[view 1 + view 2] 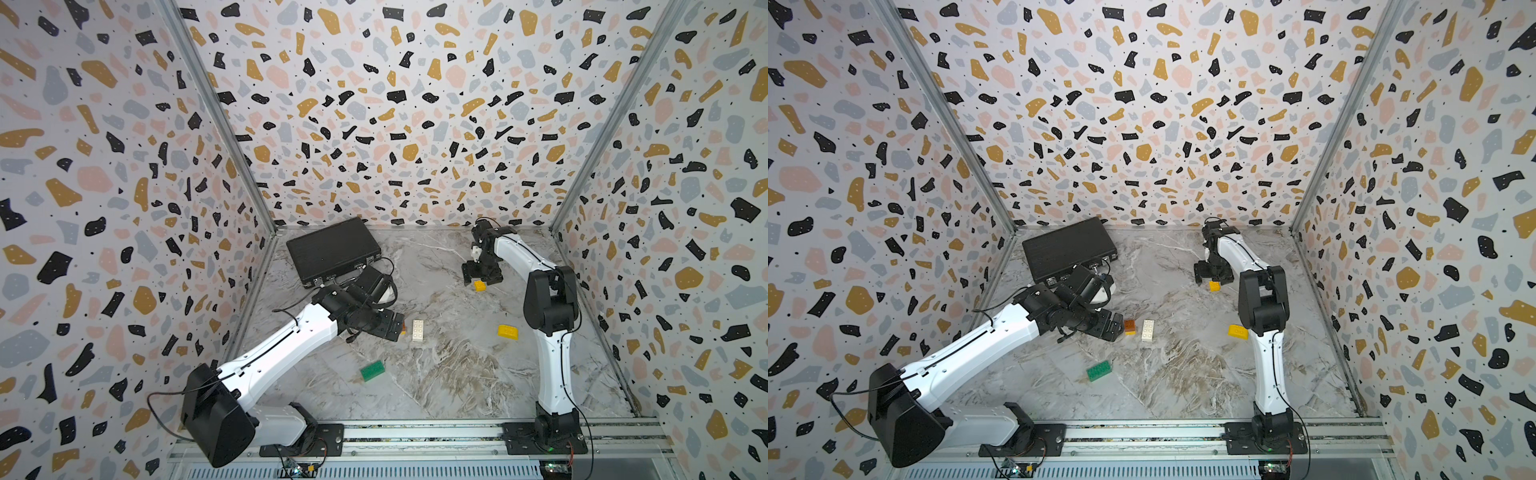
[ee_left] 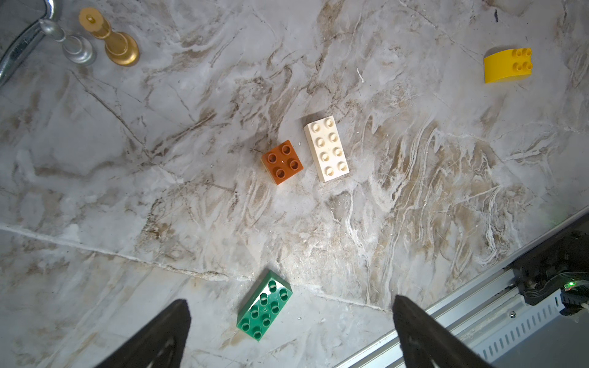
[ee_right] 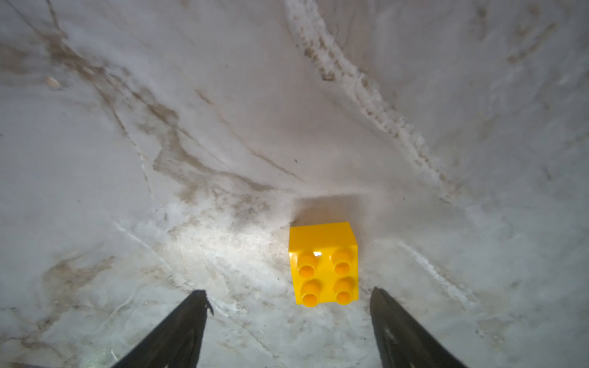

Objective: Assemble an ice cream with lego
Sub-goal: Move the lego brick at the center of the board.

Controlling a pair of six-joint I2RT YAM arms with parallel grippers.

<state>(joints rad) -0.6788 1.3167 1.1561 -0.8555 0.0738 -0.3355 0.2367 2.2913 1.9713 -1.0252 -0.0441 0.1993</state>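
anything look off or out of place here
The small yellow brick just ahead of the open jaws of the right gripper, the white brick, green brick and orange brick sit studs up. A black case at the back looks unrelated to the bricks.

Legible text, labels, brands, numbers, signs: none in any view. Studs on the small yellow square brick [image 3: 323, 264], seen closest, are too blurred for lettering. On the black briefcase [image 1: 332, 249], left of frame centre in both top views, no marking is readable.
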